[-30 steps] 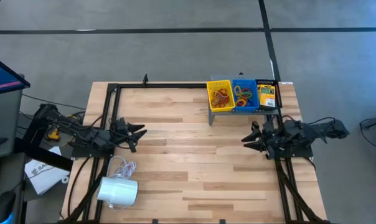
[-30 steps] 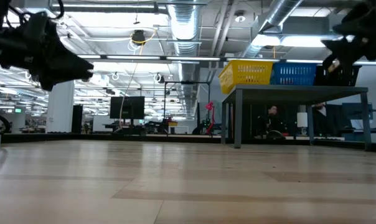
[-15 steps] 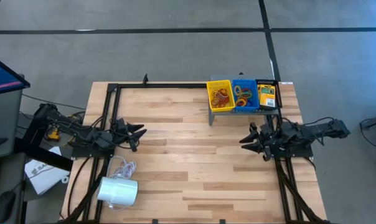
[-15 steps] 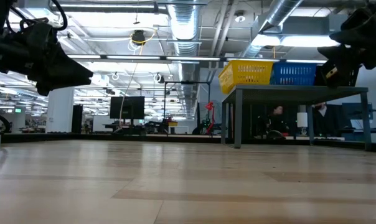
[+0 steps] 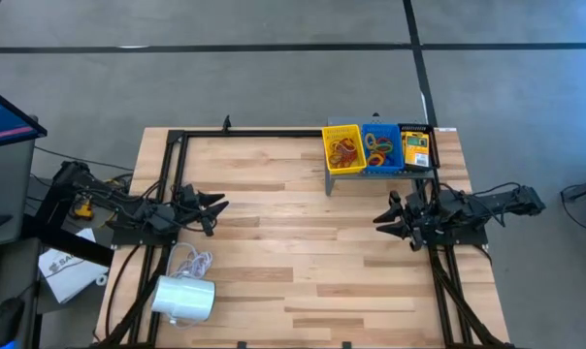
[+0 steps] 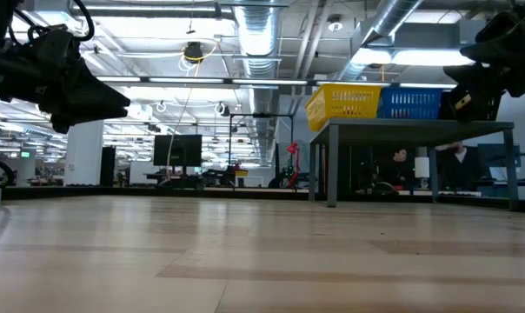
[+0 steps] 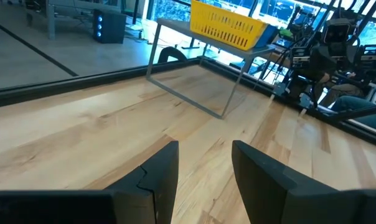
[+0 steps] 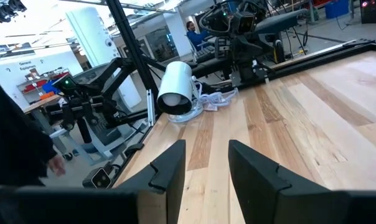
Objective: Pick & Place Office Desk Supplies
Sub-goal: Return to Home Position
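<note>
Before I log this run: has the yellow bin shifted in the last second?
No: the yellow bin stays at the left end of the shelf, beside the blue bin.

Robotics lab, exposed ducts (image 6: 264,30) (monitors (image 6: 181,149) behind)

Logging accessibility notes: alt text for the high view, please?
A grey metal shelf near the wooden table's upper-right corner holds a yellow plastic bin, a blue plastic bin and a yellow-green crayon box side by side. Both dark arms hang over the table's sides, left end effector and right end effector open and empty.
</note>
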